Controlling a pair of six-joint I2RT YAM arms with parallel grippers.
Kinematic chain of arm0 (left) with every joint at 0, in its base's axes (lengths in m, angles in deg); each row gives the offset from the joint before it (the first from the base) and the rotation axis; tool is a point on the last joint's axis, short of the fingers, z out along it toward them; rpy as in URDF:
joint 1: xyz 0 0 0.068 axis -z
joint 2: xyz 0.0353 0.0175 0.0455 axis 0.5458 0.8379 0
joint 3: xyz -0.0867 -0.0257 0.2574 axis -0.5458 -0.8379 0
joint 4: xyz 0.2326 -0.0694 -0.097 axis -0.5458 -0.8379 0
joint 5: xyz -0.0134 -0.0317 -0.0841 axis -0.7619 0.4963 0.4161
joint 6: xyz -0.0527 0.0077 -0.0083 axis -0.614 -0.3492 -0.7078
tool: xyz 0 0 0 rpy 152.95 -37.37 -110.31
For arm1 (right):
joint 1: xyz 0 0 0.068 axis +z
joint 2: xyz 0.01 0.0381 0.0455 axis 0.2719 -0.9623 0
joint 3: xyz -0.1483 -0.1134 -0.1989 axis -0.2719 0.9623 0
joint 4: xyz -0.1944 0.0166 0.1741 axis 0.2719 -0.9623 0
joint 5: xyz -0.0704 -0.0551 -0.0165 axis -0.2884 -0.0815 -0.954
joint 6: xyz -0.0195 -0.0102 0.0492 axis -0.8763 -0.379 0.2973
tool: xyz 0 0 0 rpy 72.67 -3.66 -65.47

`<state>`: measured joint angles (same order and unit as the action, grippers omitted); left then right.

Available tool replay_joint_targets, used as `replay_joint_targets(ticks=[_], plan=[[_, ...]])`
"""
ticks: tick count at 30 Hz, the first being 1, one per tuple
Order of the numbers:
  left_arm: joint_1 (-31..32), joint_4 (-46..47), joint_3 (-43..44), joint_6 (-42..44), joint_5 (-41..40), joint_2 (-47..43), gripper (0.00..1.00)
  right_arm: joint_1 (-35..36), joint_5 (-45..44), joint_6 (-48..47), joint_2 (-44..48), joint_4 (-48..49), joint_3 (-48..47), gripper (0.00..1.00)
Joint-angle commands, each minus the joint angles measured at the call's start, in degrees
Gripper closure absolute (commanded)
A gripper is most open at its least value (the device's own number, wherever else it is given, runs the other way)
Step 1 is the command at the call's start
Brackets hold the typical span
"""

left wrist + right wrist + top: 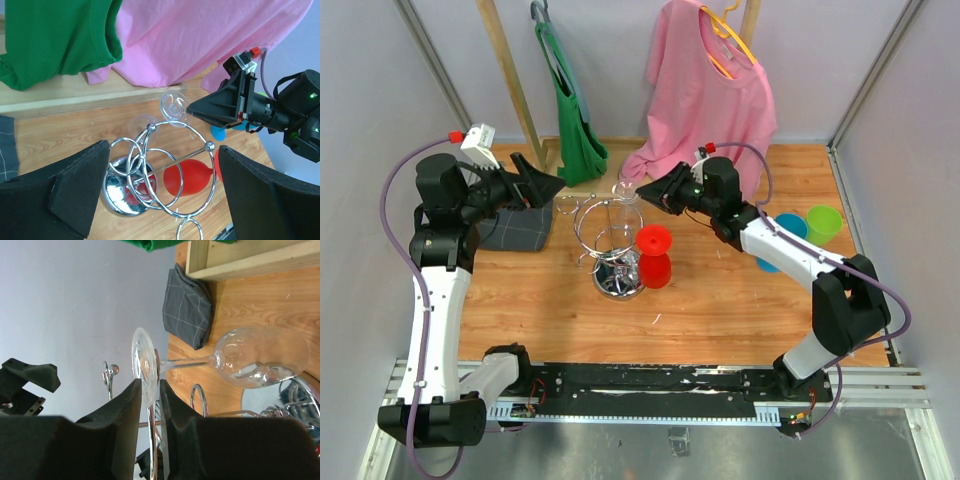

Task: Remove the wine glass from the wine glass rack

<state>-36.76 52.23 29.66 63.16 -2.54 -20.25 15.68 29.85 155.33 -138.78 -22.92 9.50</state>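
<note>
The chrome wine glass rack (610, 235) stands mid-table on its round shiny base (618, 283). A clear wine glass (625, 190) hangs foot-up at the rack's far side. In the right wrist view its bowl (260, 357) is at the right and its foot (144, 362) sits between my fingers. My right gripper (652, 190) is closing on that foot, next to a rack ring. My left gripper (548, 185) is open and empty, left of the rack. In its wrist view the rack (165, 170) lies between the spread fingers (75, 195).
A red wine glass (653, 255) sits foot-up at the rack's right side. A grey cloth (515, 228) lies at the left. Blue (788, 228) and green (823, 222) cups stand at the right. A green garment (575, 120) and a pink shirt (705, 95) hang behind.
</note>
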Motion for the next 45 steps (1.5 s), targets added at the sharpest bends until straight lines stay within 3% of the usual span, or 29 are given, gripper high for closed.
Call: replay_joint_targets(ticks=[1,11,17,33,45], plan=[[-0.4,1.2,1.6,-0.2,1.3,0.1,0.05,-1.1,1.4,2.0,-0.2,4.9,1.0,0.79],[-0.4,1.1,1.3,-0.3,1.4,0.3,0.05,-1.4,2.1,3.3,-0.7,6.5,2.0,0.87],[-0.4,1.0,1.2,-0.1,1.5,0.4,0.05,-1.7,2.2,4.8,-0.7,8.8,3.5,0.99],[-0.4,1.4,1.2,-0.3,1.7,0.7,0.05,-2.9,3.1,12.7,-2.1,21.3,7.0,0.99],[-0.4,1.4,1.3,-0.1,2.0,0.7,0.05,-3.2,4.3,12.9,-3.1,22.0,5.4,0.99]])
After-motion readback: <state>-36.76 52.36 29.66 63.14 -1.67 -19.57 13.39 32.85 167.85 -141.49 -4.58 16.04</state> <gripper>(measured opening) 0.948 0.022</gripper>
